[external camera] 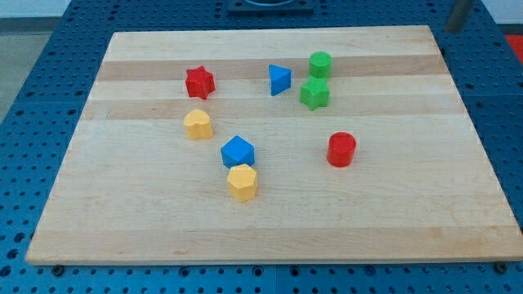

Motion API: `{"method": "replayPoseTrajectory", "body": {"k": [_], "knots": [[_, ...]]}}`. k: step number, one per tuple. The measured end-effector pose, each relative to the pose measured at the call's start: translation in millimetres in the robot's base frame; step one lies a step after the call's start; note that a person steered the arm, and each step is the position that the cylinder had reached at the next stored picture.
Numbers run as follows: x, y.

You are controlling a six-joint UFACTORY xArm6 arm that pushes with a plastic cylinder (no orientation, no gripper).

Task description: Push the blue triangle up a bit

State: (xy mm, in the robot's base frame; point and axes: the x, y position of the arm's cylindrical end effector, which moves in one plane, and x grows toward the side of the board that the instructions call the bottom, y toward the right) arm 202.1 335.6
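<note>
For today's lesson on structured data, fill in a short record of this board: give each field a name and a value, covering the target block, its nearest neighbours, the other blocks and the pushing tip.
target: blue triangle, upper middle of the wooden board
right of target: green cylinder, green star
left of target: red star
centre cluster: yellow heart, blue cube touching yellow hexagon
right middle: red cylinder
my tip: visible at the top right, off the board

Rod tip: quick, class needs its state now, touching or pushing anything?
My tip: visible, the end of the blurred dark rod at the view's top right, off the board, far from the blue triangle.
</note>
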Motion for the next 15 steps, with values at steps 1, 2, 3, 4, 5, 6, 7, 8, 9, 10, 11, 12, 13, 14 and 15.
{"method": "replayPoseTrajectory", "body": {"k": [1, 2, 3, 4, 5, 6, 7, 8, 9, 10, 11, 12, 13, 14, 15], "knots": [[0.0, 0.0], [8.7, -17.5], [45.5, -69.6], [76.7, -109.6], [101.9, -133.7], [130.3, -156.5], [150.9, -200.6], [150.9, -247.0], [150.9, -294.9], [150.3, -320.3], [146.2, -320.6], [134.7, -318.2], [115.5, -318.2], [114.6, -311.3], [114.6, -280.1]]}}
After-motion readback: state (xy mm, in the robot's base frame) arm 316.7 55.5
